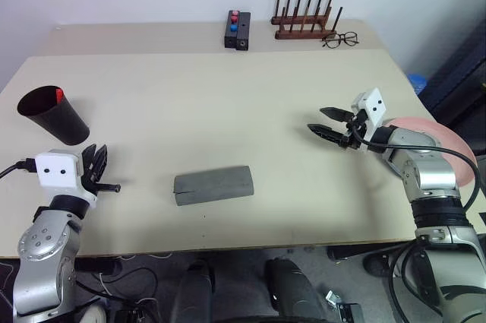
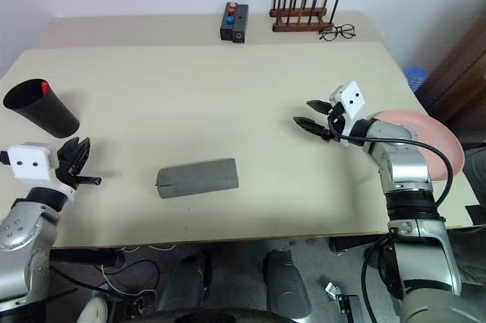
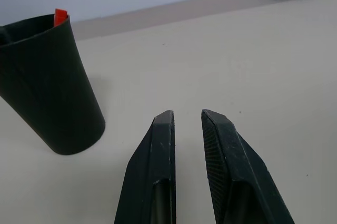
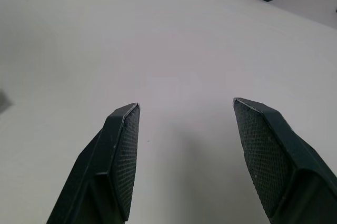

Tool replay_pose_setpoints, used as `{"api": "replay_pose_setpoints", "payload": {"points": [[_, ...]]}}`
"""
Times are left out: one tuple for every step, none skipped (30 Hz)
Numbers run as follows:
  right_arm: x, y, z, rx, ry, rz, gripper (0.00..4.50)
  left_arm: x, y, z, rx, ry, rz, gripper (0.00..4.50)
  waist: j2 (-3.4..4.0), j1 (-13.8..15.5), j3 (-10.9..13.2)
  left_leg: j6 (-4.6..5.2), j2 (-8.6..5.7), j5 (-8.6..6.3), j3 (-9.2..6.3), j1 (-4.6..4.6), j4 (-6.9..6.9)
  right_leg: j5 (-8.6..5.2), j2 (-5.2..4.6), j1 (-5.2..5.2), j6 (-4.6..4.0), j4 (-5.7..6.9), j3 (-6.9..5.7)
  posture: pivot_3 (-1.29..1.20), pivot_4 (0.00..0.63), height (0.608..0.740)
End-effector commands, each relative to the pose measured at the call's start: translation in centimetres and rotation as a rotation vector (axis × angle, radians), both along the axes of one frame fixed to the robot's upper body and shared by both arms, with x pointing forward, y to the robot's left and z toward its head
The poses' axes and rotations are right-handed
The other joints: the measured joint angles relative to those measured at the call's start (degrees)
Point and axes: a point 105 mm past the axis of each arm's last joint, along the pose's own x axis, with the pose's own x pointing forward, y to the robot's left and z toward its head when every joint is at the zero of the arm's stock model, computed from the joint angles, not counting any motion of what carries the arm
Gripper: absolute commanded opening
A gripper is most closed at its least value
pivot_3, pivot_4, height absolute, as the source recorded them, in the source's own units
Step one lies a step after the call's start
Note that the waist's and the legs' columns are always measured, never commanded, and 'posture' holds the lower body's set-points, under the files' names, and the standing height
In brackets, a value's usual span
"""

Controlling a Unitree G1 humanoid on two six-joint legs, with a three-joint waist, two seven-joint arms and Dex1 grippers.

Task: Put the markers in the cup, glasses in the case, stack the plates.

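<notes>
Grey fabric marks the case (image 1: 213, 185), which lies shut near the front edge of the table (image 1: 228, 102), between the two arms; the glasses lie outside it, at the back of the table beside the wooden rack. The dark cup (image 1: 53, 115) stands at the table's left side, just beyond the left gripper (image 1: 97, 165), and a red cap (image 1: 58, 94) is seen poking above its rim, so at least one marker is taken to be stowed already; a second marker cannot be made out. A pink plate (image 2: 422, 140) rests at the table's right edge, partly hidden behind the right arm; the blue plate cannot be picked out with certainty.

The left gripper is held nearly closed with only a narrow slit between its fingers (image 3: 158, 150), and nothing is grasped. The right gripper (image 2: 315, 115) is spread wide over bare table, and it too is empty.

The plates are judged to be the step in hand. For the next move, the right gripper would need to be turned back toward the pink plate and its rim pinched, with care that the plate is not pushed off the edge.
</notes>
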Motion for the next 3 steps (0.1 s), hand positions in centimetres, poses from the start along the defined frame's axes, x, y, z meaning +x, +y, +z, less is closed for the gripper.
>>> {"api": "replay_pose_setpoints", "payload": {"points": [[0.53,0.31,0.6,-0.034,-0.041,0.005,2.84,-0.16,-0.85,1.1,0.022,-0.053,-0.001,0.79,0.0,0.01,0.0,0.0,0.0,0.0,0.0,0.0,0.01,0.0,0.0,0.0,0.0,-0.01,0.0,0.0,0.15,0.74],[0.69,0.36,0.58,-0.036,-0.041,0.005,2.84,-0.13,-0.95,1.08,0.02,-0.056,0.003,0.79,0.0,0.03,0.0,0.0,0.0,0.0,0.0,0.0,0.02,0.0,0.0,0.01,0.0,-0.01,0.0,0.0,0.15,0.74],[0.92,0.45,0.58,-0.037,-0.042,0.005,2.84,-0.05,-0.99,1.0,0.018,-0.056,0.007,0.79,0.0,0.03,0.0,0.0,0.0,0.0,0.0,-0.01,0.02,0.0,0.0,0.01,0.0,-0.01,0.0,0.0,0.15,0.74]]}}
